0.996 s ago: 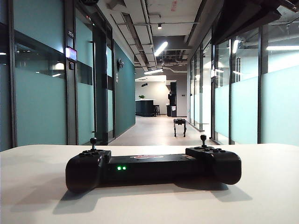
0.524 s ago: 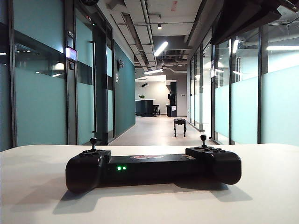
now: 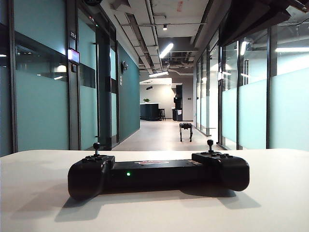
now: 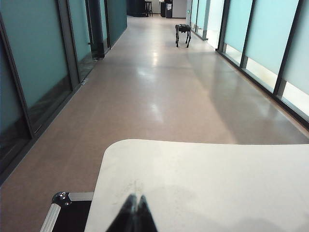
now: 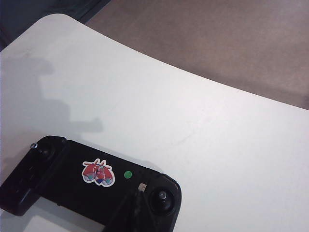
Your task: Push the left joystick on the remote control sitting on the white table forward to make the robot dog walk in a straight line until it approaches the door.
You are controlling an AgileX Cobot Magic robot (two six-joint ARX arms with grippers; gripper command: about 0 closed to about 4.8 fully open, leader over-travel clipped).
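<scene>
Here's the remote control lying flat on the white bench, its left joystick standing upright with nothing touching it. By the look of it we're in the approach, with the push not yet begun. The robot dog stands well down the corridor.

The right tool hangs high over the remote with its fingers pressed together. I can't say which stick it is nearer. The left tool is also pinched together, parked over bare bench and well away from the remote.

Next, a closed fingertip needs to settle behind the small knob and nudge it steadily away along the corridor. Slip sideways and the dog will likely veer.

The exterior view shows both sticks, the dog and the right tool, but not the left tool. The right wrist view gives the reddish-white sticker from above. The left wrist view lays out the long run of floor ahead of the dog.
</scene>
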